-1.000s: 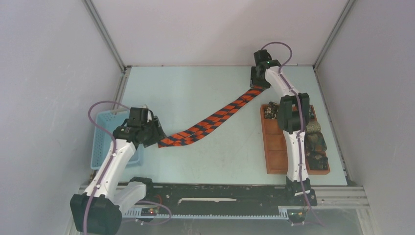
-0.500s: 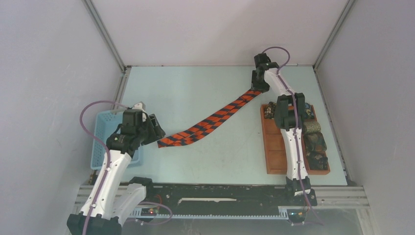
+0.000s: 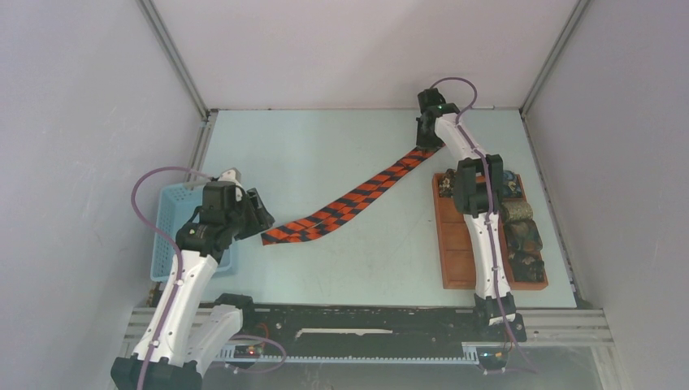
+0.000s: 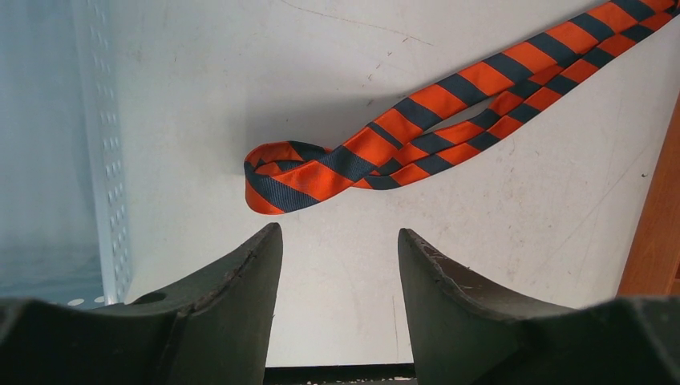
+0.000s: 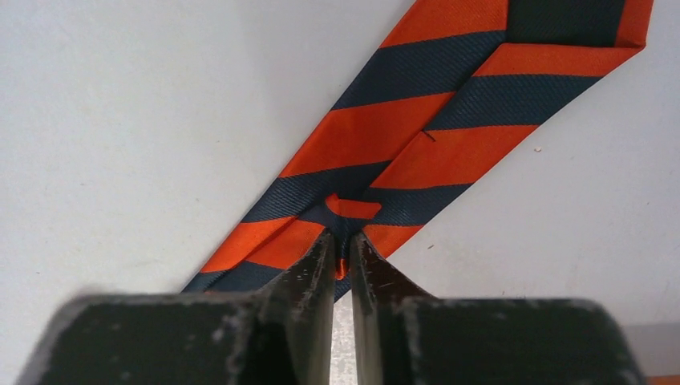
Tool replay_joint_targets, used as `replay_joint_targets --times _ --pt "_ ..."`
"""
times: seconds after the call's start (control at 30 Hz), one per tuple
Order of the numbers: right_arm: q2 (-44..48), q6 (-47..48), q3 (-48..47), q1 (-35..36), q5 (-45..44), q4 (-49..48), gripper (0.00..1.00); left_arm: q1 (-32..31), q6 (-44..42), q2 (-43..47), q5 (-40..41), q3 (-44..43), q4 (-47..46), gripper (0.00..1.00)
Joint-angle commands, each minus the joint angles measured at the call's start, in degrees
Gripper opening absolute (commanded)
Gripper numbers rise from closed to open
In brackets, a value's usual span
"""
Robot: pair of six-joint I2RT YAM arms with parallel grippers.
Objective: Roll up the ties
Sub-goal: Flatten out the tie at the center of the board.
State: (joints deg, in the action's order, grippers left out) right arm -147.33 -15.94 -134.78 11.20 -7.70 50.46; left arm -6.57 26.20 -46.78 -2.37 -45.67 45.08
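Striped tie (image 3: 357, 199): woven fabric in orange-red and dark navy/black diagonal bands, doubled over on itself. It lies flat on the pale scuffed table (image 3: 325, 146), running diagonally from the near left to the far right.

Rolled ties (image 3: 522, 236): small dark patterned bundles in the right-hand compartments of the brown compartmented tray (image 3: 455, 248). The light blue perforated plastic basket (image 3: 166, 223) sits at the left edge.

Right arm (image 3: 490, 244): stretched far out, passing over the tray. Right gripper (image 3: 424, 138) is down at the tie's far end with its jaws nearly together, pinching the fabric.

Left arm (image 3: 183, 280): elbow bent, wrist by the basket's right rim. Left gripper (image 3: 258, 213) points at the tie's near end with its jaws spread, holding nothing and clear of the cloth.

Right wrist view only: fine twill rib on the striped tie (image 5: 449, 104), a back seam with overlapped edges, and a small orange bar across it. The right gripper (image 5: 342, 241) has an orange sliver showing between its dark, scratched fingers (image 5: 309, 273).

Left wrist view only: the near end of the striped tie (image 4: 433, 136) is a rounded fold, slightly lifted and casting a shadow. It sits just ahead of the left gripper (image 4: 338, 241). The hole pattern in the wall of the basket (image 4: 96, 160) shows on the left, and an edge of the tray (image 4: 653, 233) on the right.
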Motion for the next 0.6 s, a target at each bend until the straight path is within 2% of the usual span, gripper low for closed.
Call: replay_joint_targets --times 0.0,0.1,0.57 --pt "-0.29 0.43 -2.59 0.42 -0.31 0.29 0.08 0.26 -1.5 0.92 -1.08 0.57 -1.82 0.61" --pt "1.15 0.75 -2.34 0.43 -0.64 0.41 0.0 0.3 -1.5 0.87 -1.1 0.63 -1.94 0.61" --pt "9.01 1.68 -2.33 -2.48 -1.11 -3.43 0.0 0.24 -1.59 0.27 -0.71 0.67 -2.03 0.6"
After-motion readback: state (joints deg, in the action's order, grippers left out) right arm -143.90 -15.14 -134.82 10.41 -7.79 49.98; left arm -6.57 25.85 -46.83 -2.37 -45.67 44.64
